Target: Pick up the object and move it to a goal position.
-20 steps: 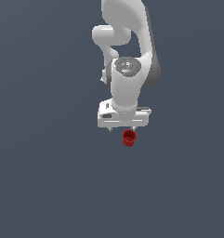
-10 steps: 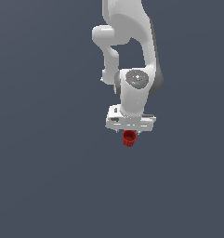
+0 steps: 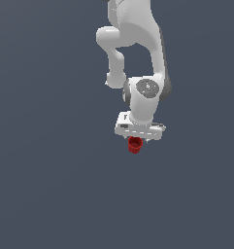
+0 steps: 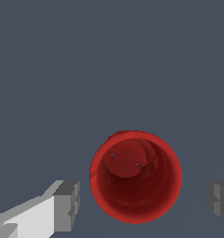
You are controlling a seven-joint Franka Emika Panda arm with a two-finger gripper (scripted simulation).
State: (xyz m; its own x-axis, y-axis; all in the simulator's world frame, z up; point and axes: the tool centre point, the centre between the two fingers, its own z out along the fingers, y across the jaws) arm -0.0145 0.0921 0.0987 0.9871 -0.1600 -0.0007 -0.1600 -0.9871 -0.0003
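The object, a small red ribbed cup (image 3: 134,145), stands upright on the dark grey floor just under the white hand of the arm. In the wrist view I look straight down into the cup (image 4: 135,175), seeing its round rim and narrower base. My gripper (image 4: 143,201) is open and straddles it. One grey finger pad (image 4: 67,205) stands on one side and the other pad (image 4: 220,199) on the opposite side. A gap shows between each pad and the rim. In the exterior view the gripper (image 3: 135,140) sits right at the cup's top, its fingertips mostly hidden.
The white arm (image 3: 138,44) rises above the hand toward the exterior view's top. A plain dark grey surface (image 3: 50,194) lies all around. No other object or marker shows.
The hand has come down and shifted slightly toward the exterior view's right, ending over the cup. The cup has stayed in place.
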